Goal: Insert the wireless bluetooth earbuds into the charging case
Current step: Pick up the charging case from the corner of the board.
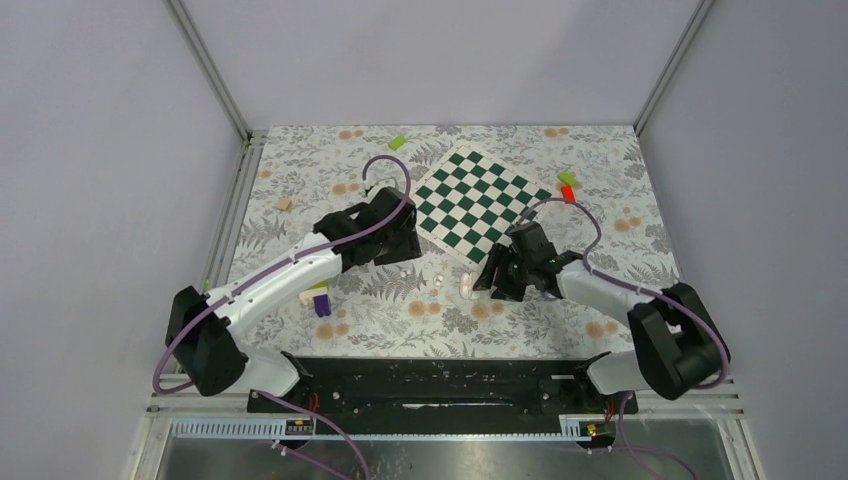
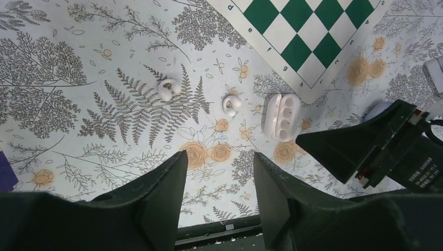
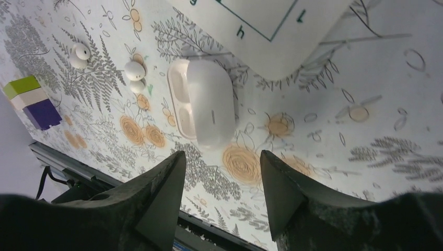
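Note:
Two white earbuds lie loose on the floral cloth, one (image 2: 168, 89) to the left of the other (image 2: 231, 103); from the right wrist they appear as one earbud (image 3: 80, 55) and a second earbud (image 3: 135, 70). Right of them lies the white charging case (image 2: 280, 116), open, its two wells empty and its lid (image 3: 211, 107) folded out flat beside the base. My left gripper (image 2: 219, 157) hovers open above the cloth just short of the earbuds, nothing between its fingers. My right gripper (image 3: 222, 157) is open too, empty, just short of the charging case (image 1: 467, 287).
A green-white-purple stacked block (image 1: 320, 298) stands near the left arm. The chessboard mat (image 1: 480, 200) lies behind the case. Small coloured blocks sit at the far side, one green (image 1: 397, 142) and a green and red pair (image 1: 567, 185). A black rail (image 1: 430, 385) runs along the near edge.

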Robot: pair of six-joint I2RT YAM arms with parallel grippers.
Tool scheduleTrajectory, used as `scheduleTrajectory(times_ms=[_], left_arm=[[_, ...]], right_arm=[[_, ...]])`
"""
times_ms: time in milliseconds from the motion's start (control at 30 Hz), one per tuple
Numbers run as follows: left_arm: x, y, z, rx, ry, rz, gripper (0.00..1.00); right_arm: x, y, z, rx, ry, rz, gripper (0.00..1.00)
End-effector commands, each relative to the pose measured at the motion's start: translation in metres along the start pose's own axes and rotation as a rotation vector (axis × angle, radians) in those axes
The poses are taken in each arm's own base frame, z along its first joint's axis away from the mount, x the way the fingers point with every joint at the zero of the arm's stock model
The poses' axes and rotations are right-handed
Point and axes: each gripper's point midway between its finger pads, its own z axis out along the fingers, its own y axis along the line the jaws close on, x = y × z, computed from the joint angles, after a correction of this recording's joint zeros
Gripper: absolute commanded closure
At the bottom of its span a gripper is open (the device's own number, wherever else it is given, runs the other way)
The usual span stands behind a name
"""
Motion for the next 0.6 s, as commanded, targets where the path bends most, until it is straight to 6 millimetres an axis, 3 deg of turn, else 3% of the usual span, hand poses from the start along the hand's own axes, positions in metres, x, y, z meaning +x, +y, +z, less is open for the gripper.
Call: scheduleTrajectory(times_ms=[0,367,567], left_arm=[[-0.010,-0.011,-0.009,0.072,-0.032,-0.066,0.49],[-0.002,0.000,-0.010,0.064,-0.025,-0.078,0.48],[0.004,0.007,-0.011,0.078,-0.013,-0.075,0.48]], right_arm=[[-0.017,0.022,0.012,-0.045,-0.019,-0.072,0.38],[-0.017,0.010,0.039,0.016,0.040,-0.092,0.46],[-0.017,0.014,0.039,-0.001,0.041,-0.092,0.65]])
